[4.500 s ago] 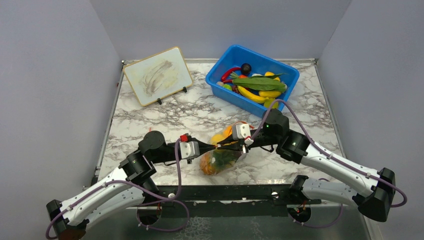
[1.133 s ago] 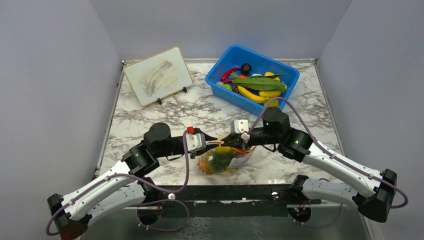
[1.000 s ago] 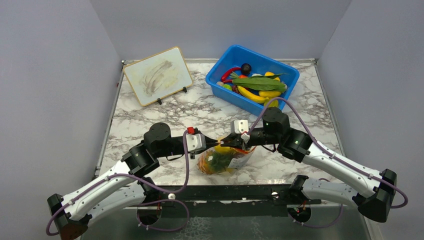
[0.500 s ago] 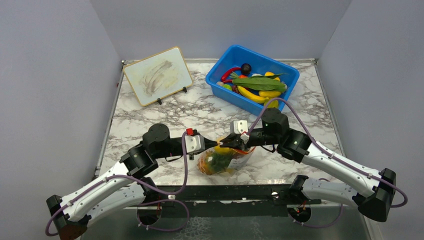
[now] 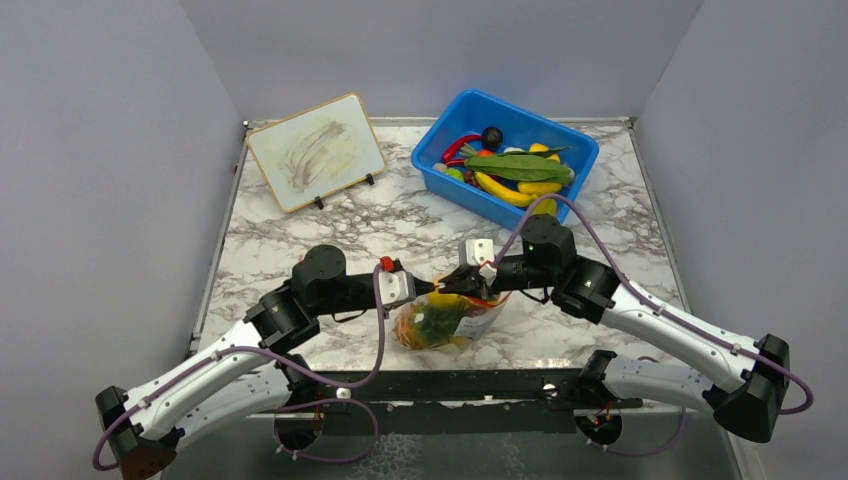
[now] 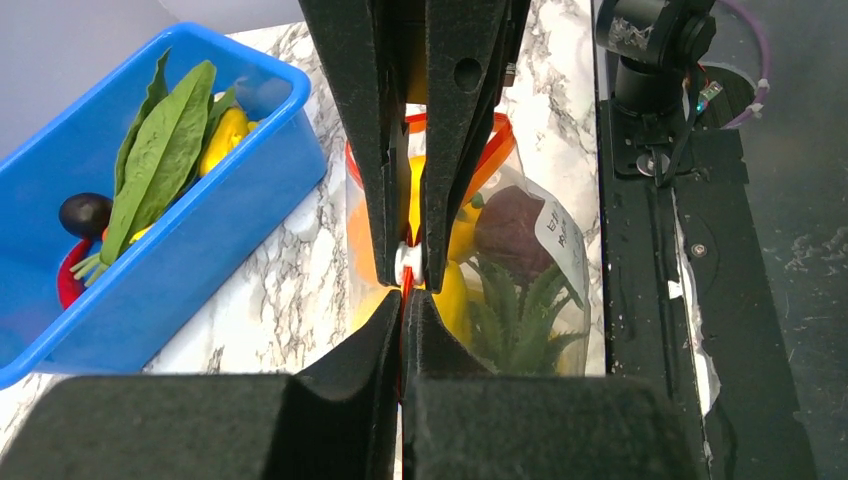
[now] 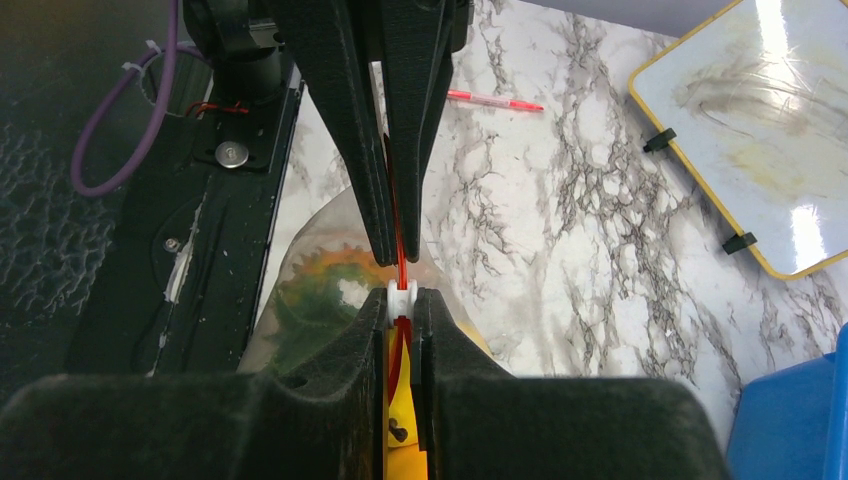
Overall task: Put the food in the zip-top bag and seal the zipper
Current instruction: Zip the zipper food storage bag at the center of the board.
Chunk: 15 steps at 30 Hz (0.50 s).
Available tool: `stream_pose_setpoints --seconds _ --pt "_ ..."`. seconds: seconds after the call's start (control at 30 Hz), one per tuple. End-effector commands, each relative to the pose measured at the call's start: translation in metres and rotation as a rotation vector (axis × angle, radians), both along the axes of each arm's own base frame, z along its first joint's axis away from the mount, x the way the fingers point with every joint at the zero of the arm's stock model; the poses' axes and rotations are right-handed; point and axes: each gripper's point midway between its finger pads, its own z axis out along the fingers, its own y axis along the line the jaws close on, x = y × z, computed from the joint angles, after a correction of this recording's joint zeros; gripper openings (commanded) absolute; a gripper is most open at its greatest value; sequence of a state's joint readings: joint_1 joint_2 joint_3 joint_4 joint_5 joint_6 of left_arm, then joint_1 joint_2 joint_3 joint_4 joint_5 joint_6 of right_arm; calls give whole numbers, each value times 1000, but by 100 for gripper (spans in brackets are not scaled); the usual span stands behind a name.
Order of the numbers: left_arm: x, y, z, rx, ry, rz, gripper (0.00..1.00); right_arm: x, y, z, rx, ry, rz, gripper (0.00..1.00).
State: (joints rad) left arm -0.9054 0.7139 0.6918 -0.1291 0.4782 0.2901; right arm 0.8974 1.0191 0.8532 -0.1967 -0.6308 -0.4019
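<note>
Grey walls point(image 5: 110, 150) enclose a marble table point(image 5: 400, 215) carrying a blue bin point(image 5: 470, 195) and a smudged whiteboard point(image 5: 315, 152) at the back. Near the front edge is the filled bag point(image 5: 445, 320), left jaws and right jaws meeting tip to tip, both clenched on its red zipper point(image 7: 398, 240).

I counted one zip-top bag point(image 5: 445, 322) with one red-orange zipper point(image 6: 495, 150), one blue bin point(image 6: 200, 270), one whiteboard point(image 5: 316, 152) and one red pen point(image 7: 495, 100). In the bin I made out one dark round fruit point(image 5: 491, 135) and at least one yellow banana point(image 5: 503, 189); I couldn't count the leaves.
</note>
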Motion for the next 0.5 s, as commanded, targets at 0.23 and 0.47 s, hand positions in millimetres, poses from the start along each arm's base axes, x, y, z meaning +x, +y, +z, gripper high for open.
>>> stream_pose_setpoints --seconds 0.23,0.47 --pt "13 19 18 14 -105 102 0 7 -9 11 0 -50 -57 1" --pt "21 37 30 44 -190 172 0 12 -27 20 -32 -100 -128 1"
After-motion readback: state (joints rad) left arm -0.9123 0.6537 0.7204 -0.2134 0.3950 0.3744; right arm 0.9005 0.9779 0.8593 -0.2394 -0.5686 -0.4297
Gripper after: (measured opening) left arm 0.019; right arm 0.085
